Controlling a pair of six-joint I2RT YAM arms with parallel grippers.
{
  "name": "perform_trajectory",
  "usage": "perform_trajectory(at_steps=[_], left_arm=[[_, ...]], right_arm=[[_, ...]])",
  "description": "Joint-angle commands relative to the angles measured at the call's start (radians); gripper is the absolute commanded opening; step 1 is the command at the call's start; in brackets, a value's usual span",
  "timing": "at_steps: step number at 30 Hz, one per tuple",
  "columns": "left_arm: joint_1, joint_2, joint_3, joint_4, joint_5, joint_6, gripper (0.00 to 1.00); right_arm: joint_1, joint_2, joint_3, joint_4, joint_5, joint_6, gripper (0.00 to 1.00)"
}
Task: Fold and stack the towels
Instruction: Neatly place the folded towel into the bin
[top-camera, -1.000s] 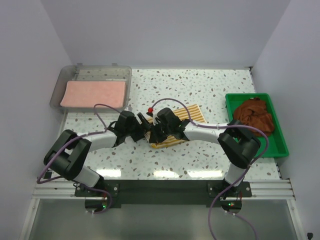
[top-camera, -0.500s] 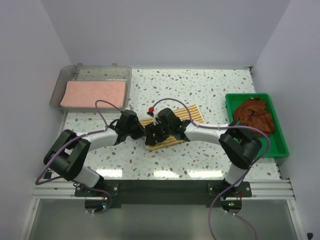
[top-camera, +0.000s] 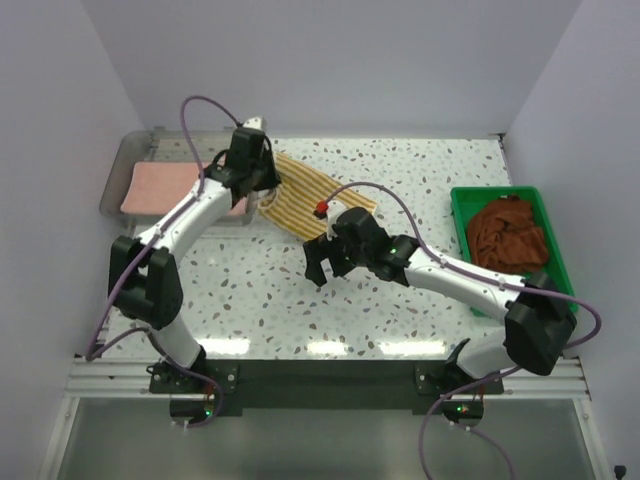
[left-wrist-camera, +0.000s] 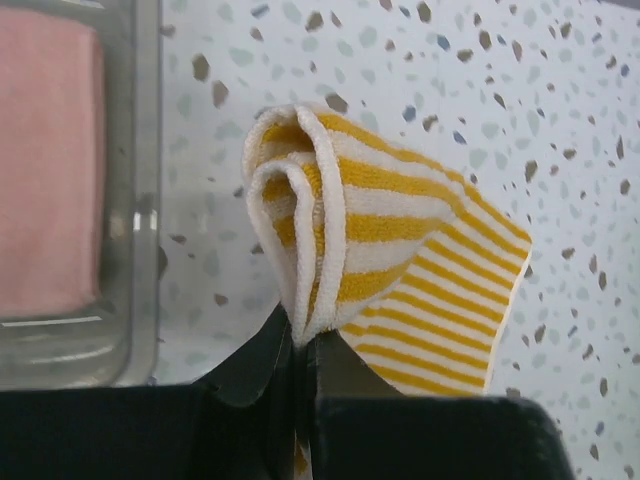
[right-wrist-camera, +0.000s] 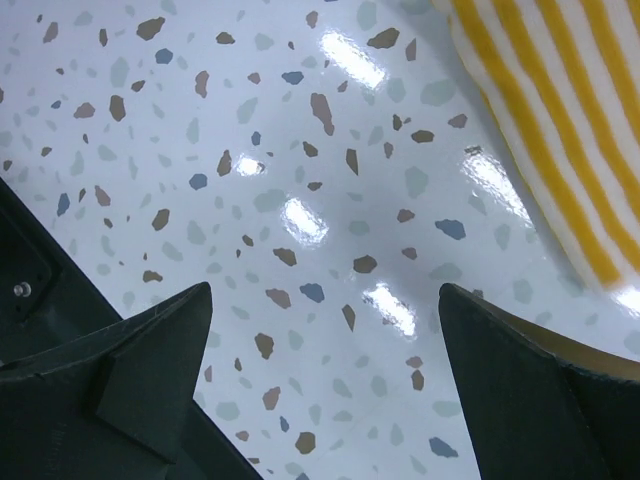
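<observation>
Just left of the left claw (left-wrist-camera: 300, 345), a folded salmon-pink towel (left-wrist-camera: 45, 170) is lying in the clear bin (left-wrist-camera: 140, 200), while that claw is clenching a bunched corner of the yellow-and-white striped towel (left-wrist-camera: 400, 250), probably to carry it binward. The right claw (right-wrist-camera: 325, 300) is hovering spread wide, gripping nothing, the striped edge just beyond one finger; far to its right, rust-brown towels (top-camera: 510, 232) are waiting in the green tray (top-camera: 560, 292).

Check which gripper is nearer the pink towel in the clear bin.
Left. The left gripper, shut on the striped towel, hangs beside the clear bin holding the pink towel; the right gripper is open mid-table.
</observation>
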Motion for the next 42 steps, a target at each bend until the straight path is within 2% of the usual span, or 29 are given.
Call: perform_trajectory(at_steps=[1, 9, 15, 18, 24, 28, 37, 42], left_arm=[[0.076, 0.091, 0.221, -0.169, -0.062, 0.175, 0.00], [0.155, 0.289, 0.614, -0.454, -0.248, 0.275, 0.00], [0.237, 0.383, 0.768, -0.601, -0.349, 0.296, 0.00], [0.265, 0.403, 0.777, -0.606, -0.383, 0.341, 0.00], [0.326, 0.407, 0.736, -0.473, -0.459, 0.554, 0.00], [0.352, 0.432, 0.733, -0.411, -0.463, 0.664, 0.00], [0.386, 0.458, 0.742, -0.342, -0.483, 0.776, 0.00], [0.444, 0.466, 0.739, -0.310, -0.493, 0.819, 0.00]], right_arm=[[-0.004, -0.056, 0.019, -0.102, 0.072, -0.045, 0.99], [-0.015, -0.093, 0.012, -0.171, 0.084, -0.066, 0.99], [-0.027, -0.076, 0.024, -0.200, 0.089, -0.089, 0.99], [-0.032, -0.059, 0.038, -0.214, 0.089, -0.098, 0.99], [-0.032, -0.008, 0.065, -0.235, 0.081, -0.111, 0.99], [-0.033, 0.018, 0.091, -0.251, 0.080, -0.117, 0.99], [-0.032, 0.058, 0.122, -0.268, 0.077, -0.108, 0.99], [-0.032, 0.076, 0.139, -0.277, 0.075, -0.103, 0.99]])
